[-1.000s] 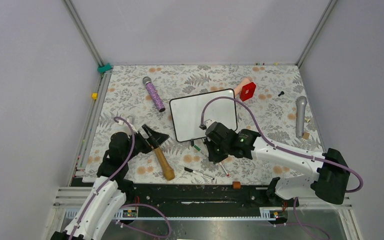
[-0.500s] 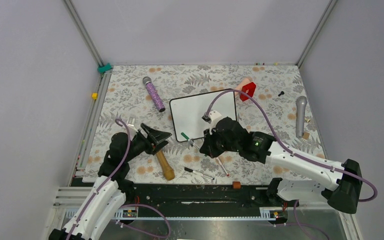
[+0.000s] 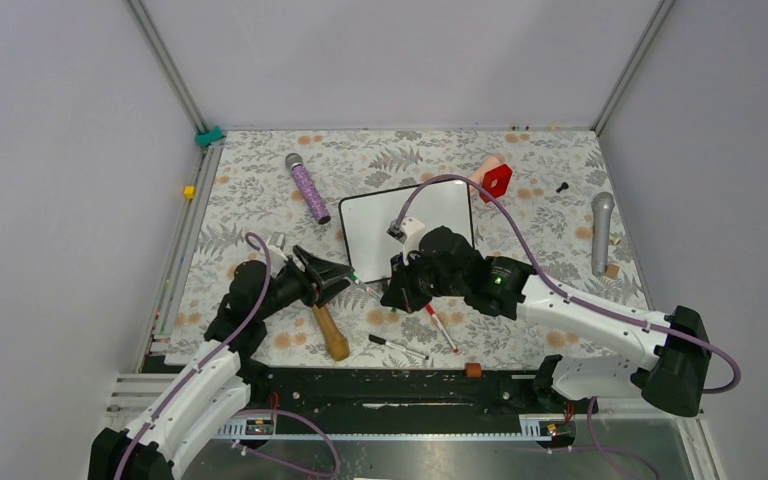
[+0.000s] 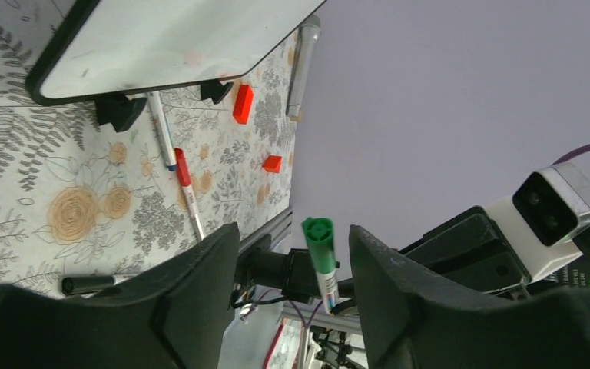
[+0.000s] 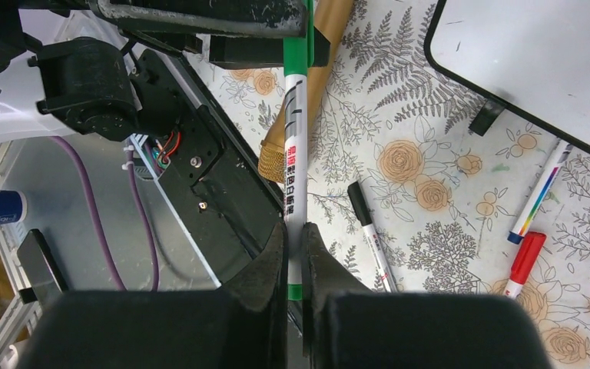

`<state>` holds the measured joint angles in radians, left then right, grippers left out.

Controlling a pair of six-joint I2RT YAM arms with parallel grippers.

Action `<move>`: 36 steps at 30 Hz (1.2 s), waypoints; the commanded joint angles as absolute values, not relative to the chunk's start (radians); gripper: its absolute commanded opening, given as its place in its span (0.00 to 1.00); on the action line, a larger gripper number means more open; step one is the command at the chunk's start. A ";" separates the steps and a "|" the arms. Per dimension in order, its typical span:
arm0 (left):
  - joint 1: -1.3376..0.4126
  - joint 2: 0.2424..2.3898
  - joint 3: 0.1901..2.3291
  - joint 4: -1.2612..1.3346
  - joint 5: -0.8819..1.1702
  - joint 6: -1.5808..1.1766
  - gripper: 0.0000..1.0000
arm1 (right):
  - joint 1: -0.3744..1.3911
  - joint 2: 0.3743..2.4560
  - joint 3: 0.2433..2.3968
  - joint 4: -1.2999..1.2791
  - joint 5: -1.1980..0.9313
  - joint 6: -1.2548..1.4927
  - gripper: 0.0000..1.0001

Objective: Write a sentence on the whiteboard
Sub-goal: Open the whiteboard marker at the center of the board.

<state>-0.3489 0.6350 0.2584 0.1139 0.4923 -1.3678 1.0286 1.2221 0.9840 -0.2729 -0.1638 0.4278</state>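
Note:
The whiteboard [image 3: 370, 225] lies flat mid-table, and its white face [image 5: 538, 61] shows no sentence. My right gripper [image 5: 294, 231] is shut on the tail of a green marker [image 5: 295, 154] and holds it out to the left, off the mat. The marker's green cap [image 4: 319, 234] stands between the jaws of my left gripper [image 4: 293, 232], with a gap on each side, so that gripper is open around it. From above, the two grippers [image 3: 338, 275] [image 3: 392, 295] meet nose to nose just left of the board's near corner.
A gold microphone [image 3: 328, 330] lies under the left gripper. Loose black [image 3: 397, 346] and red [image 3: 440, 322] markers lie near the front edge. A purple microphone [image 3: 308, 190], a red block [image 3: 496, 182] and a grey microphone [image 3: 601, 232] lie farther back.
The right arm has swung left with the green marker, bringing its cap between the left jaws. The left gripper has edged right, and its jaws have narrowed.

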 commanded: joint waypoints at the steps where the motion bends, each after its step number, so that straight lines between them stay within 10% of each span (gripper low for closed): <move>1: -0.372 0.629 0.280 0.211 0.469 -1.394 0.49 | 1.027 1.229 1.029 -0.229 -0.203 0.435 0.00; 11: -0.383 0.602 0.264 0.234 0.447 -1.415 0.03 | 1.027 1.236 1.041 -0.230 -0.178 0.430 0.00; 18: -0.386 0.517 0.172 0.432 0.352 -1.593 0.00 | 1.028 1.159 0.967 -0.125 -0.071 0.485 0.59; 22: -0.387 0.468 0.149 0.472 0.270 -1.666 0.00 | 1.028 1.066 0.802 0.194 -0.029 0.598 0.76; 36: -0.400 0.552 0.199 0.551 0.294 -1.703 0.00 | 1.029 1.210 0.816 0.437 0.004 0.716 0.57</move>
